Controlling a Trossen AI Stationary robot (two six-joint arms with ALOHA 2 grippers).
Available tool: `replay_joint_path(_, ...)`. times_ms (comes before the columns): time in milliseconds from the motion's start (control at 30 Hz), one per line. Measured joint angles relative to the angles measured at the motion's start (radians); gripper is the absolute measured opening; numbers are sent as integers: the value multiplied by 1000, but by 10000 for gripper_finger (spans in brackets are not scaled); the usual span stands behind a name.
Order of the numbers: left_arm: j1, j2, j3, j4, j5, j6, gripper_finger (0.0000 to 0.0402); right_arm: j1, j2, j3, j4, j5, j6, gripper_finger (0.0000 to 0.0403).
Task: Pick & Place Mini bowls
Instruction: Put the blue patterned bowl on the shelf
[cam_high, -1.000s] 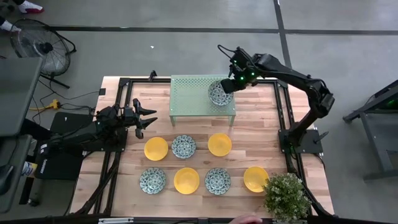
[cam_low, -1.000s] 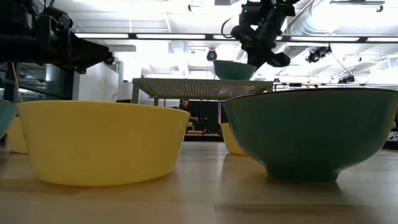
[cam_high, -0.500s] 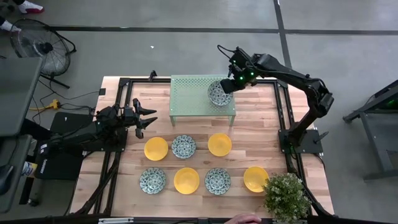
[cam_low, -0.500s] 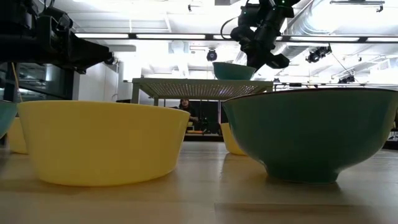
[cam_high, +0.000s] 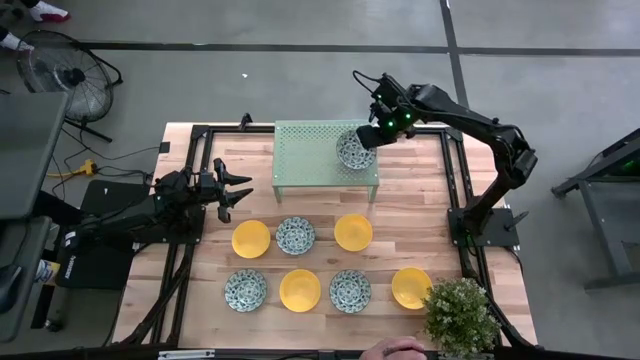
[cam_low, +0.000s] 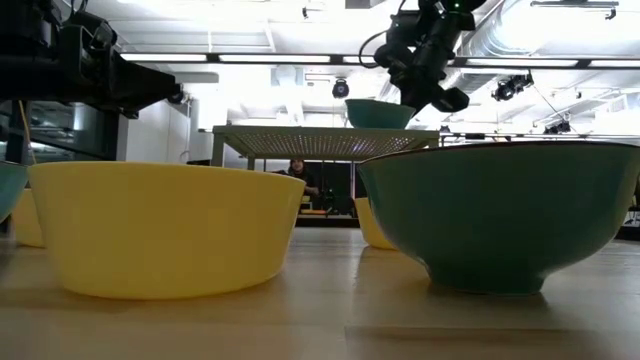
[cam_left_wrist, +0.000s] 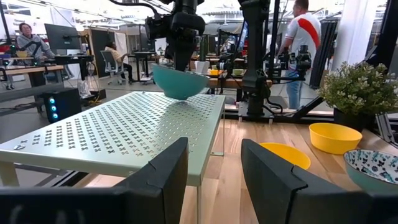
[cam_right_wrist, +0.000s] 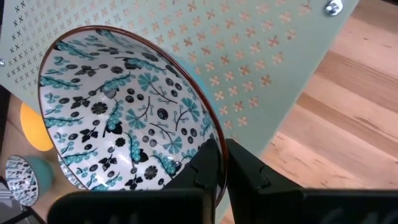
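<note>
— Rim first: where do the fingers sit on the patterned bowl?

— The right gripper has its two fingers pinched together over the bowl's rim, one inside and one outside — the wall is caught between them. In the high view the gripper is at the bowl's far-right edge, so the bowl lies from the fingers toward the middle of the rack.

— Is it resting on the rack?

— From the low view the bowl looks to be at the rack top, touching or just above it — I can't tell which. It is tilted.

— So the next move?

— My guess is a release: part the fingers, then lift straight up off the rim so the bowl isn't dragged toward the rack's right edge, which is near.

— And the left arm?

— The left gripper waits by the table's left side, fingers spread, holding nothing, well apart from the rack. The other seven bowls sit in two rows on the table in front of the rack — four yellow, three patterned.
</note>
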Motion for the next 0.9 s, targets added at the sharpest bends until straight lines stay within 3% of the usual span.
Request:
replay_joint_path(500,0,0,0,0,3,0,147,-11,0,0,0,25,-36,28)
replay_joint_path(900,0,0,0,0,2,0,147,-11,0,0,27,14,-54,105)
